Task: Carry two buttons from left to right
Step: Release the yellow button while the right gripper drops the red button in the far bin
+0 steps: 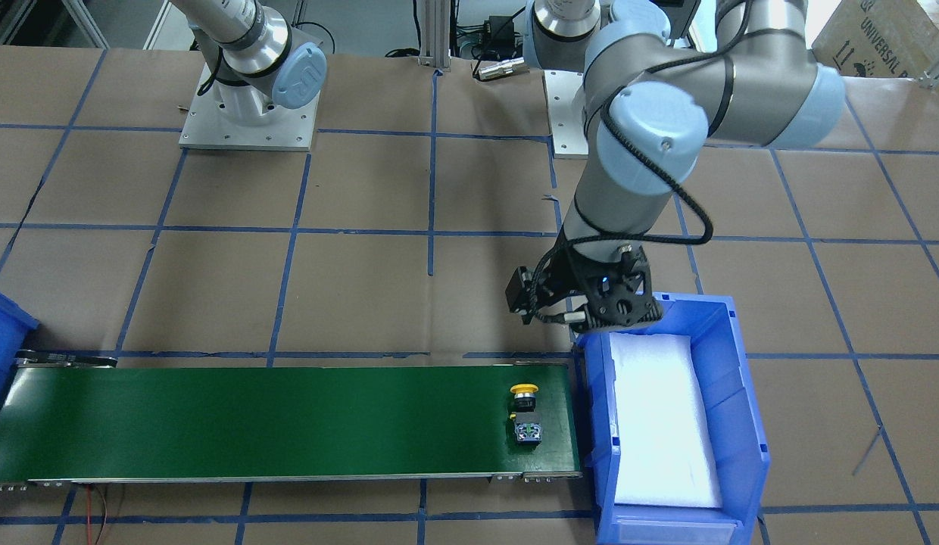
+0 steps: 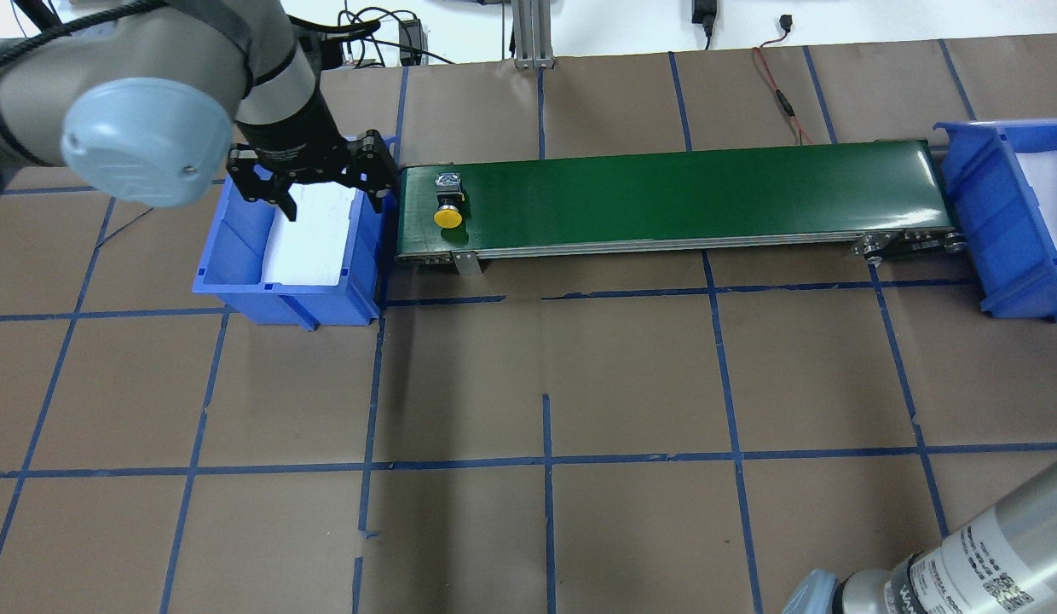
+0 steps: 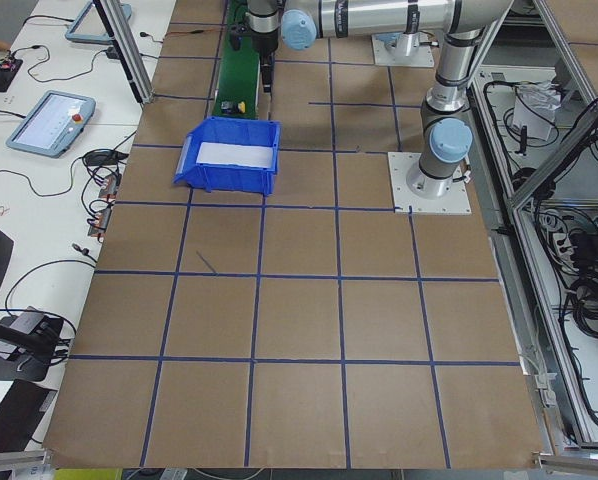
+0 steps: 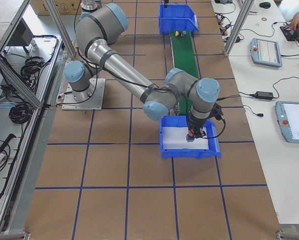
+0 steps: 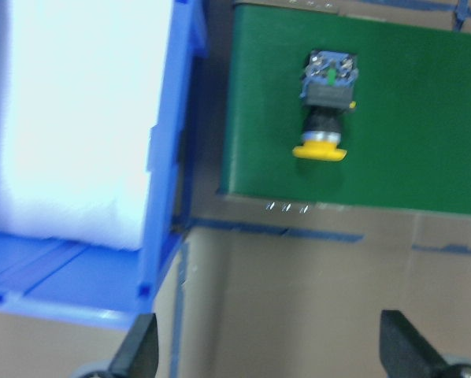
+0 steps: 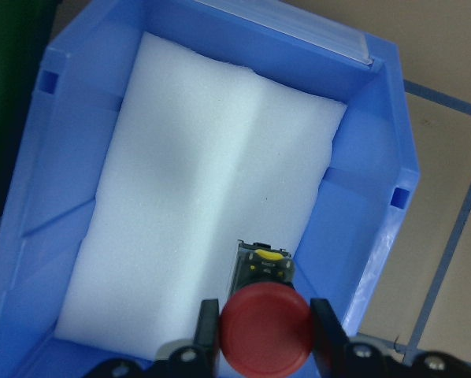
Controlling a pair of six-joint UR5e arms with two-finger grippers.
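Your right gripper [image 6: 265, 324] is clamped on the red button [image 6: 265, 342], held over the foam [image 6: 196, 181] of the bin [image 6: 377, 205] beneath it; releasing it looks like all that's left there. Your left gripper [image 5: 271, 350] is spread wide and empty. The yellow button [image 5: 324, 110] lies on the belt [image 5: 424, 142] just ahead, not yet carried across.

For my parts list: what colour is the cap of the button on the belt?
Yellow cap on that button, clearest in the left wrist view.
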